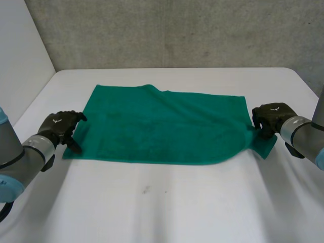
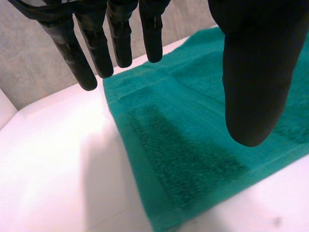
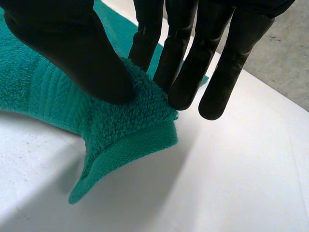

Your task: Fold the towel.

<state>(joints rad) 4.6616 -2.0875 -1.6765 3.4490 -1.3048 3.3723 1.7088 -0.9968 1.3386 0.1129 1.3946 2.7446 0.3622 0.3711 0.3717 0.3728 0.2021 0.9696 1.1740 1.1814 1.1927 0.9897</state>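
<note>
The left hand [image 1: 61,126] and the right hand [image 1: 271,117] were black, each with a small white mark [image 1: 56,120] on its back. In the left wrist view the fingers [image 2: 98,48] were slim and built of segments, and the thumb [image 2: 256,77] was thick with a round tip. A silver-grey ring [image 1: 43,147] closed each wrist. The left arm [image 1: 17,162] and the right arm [image 1: 309,136] were grey tubes with light-blue caps [image 1: 9,186].

Place: robotics lab, by its look.
Surface: plain white table [image 1: 152,212].
Backdrop: grey concrete wall [image 1: 177,30].
Machinery: left arm [image 1: 23,157], right arm [image 1: 306,132].
</note>
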